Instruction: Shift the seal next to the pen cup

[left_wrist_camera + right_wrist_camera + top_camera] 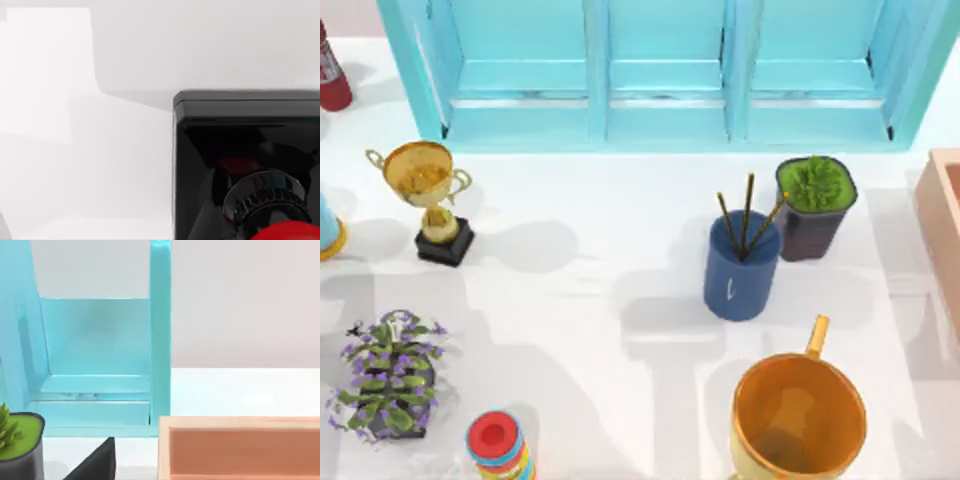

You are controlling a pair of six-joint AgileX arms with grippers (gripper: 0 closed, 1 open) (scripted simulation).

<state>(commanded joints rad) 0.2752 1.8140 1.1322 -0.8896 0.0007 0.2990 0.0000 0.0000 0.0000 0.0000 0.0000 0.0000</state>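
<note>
The pen cup (741, 270) stands right of centre, holding three thin sticks (747, 215). The left wrist view shows the seal (250, 165) close up. Whether either gripper is apart or together cannot be told.

- Pen cup (741, 270): dark blue, small white mark, dark-brown sticks.
- Pot (813, 212) just beside the pen cup: dark, green plant.
- Mug (798, 416) near the pen cup: orange.
- Seal (247, 165): glossy black block, red knob.
- Trophy (425, 190): gold, black base.
- Shelf (665, 70): light blue.
</note>
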